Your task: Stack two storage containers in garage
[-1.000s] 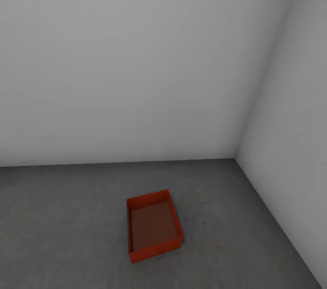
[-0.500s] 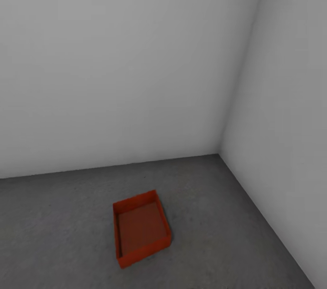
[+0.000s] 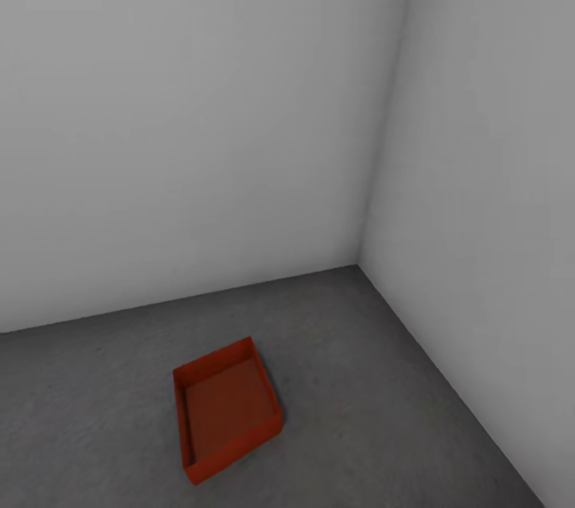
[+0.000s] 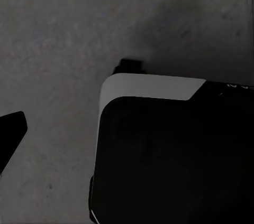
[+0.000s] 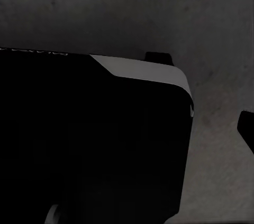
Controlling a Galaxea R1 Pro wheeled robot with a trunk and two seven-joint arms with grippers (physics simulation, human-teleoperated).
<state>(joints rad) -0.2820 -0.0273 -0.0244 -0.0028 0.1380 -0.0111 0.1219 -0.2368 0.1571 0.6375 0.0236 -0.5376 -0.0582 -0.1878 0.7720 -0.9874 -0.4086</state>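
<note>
I log the garage: grey concrete floor [image 3: 383,380], two pale walls meeting in a corner [image 3: 358,264]. One orange-red storage container [image 3: 227,409] lies on the floor near that corner. I cannot tell either pincer's state.

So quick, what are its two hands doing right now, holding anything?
Left gripper: cannot be told; just a dark tip shows.
Right gripper: cannot be told; just a dark tip shows.

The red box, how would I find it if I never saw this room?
Look for the corner where two plain grey-white walls meet the dark grey concrete floor. A little out from that corner, apart from both walls, sits the storage container. It is an orange-red, open-topped bin with low walls, the one bright colour against all that grey.
</note>
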